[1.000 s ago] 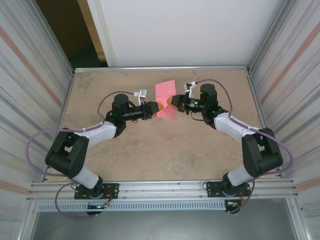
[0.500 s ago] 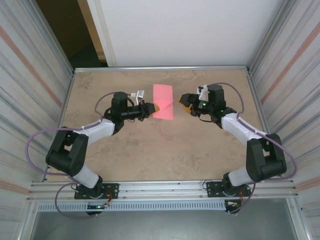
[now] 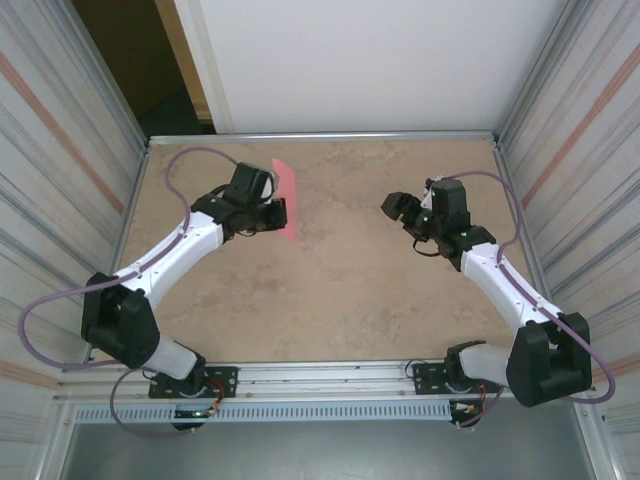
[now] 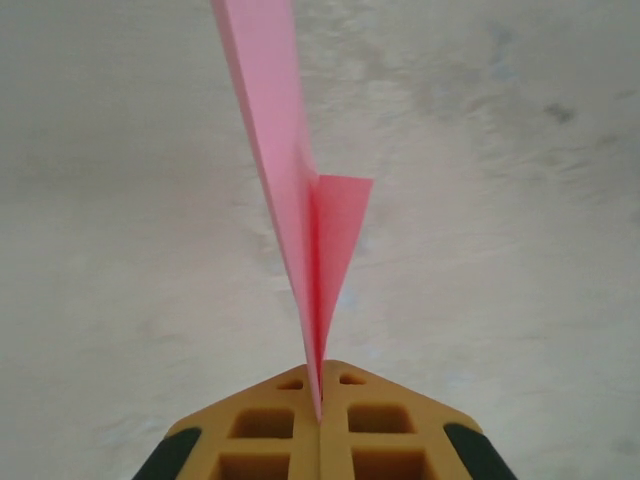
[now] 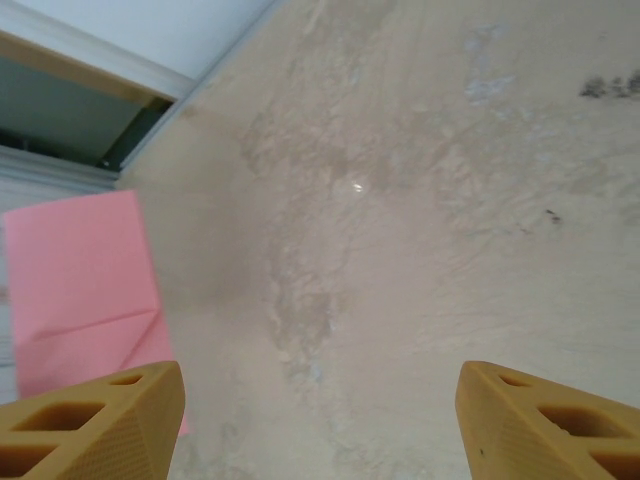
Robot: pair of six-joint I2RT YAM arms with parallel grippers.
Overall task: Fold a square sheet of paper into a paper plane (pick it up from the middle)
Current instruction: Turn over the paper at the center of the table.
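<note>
Top view: left arm (image 3: 185, 245) stretched from its base at the near edge diagonally toward the far-left part of the table (image 3: 330, 300), wrist bent so it points right. Left gripper (image 3: 277, 213) is pinched on the pink paper sheet (image 3: 284, 180). The sheet stands on edge and reads as a narrow strip running toward the far edge (whether its lower end touches the table cannot be told). Right arm (image 3: 500, 270) reaches up the right side, elbow near the right edge, wrist turned left. Right gripper (image 3: 398, 207) is well apart from the sheet, jaws spread, nothing between them.

Left wrist view: left gripper (image 4: 320, 398) has its orange fingers (image 4: 260, 430) pressed together, clamping the bottom edge of the pink paper sheet (image 4: 300, 215). The sheet rises edge-on up the frame, with a small triangular flap sticking out to the right.

Right wrist view: right gripper (image 5: 320, 400) has its fingers (image 5: 95, 420) wide apart, bare table (image 5: 400, 230) between them. The pink paper sheet (image 5: 80, 280) sits at frame left, face-on, diagonal crease visible, toward the table's far edge.
</note>
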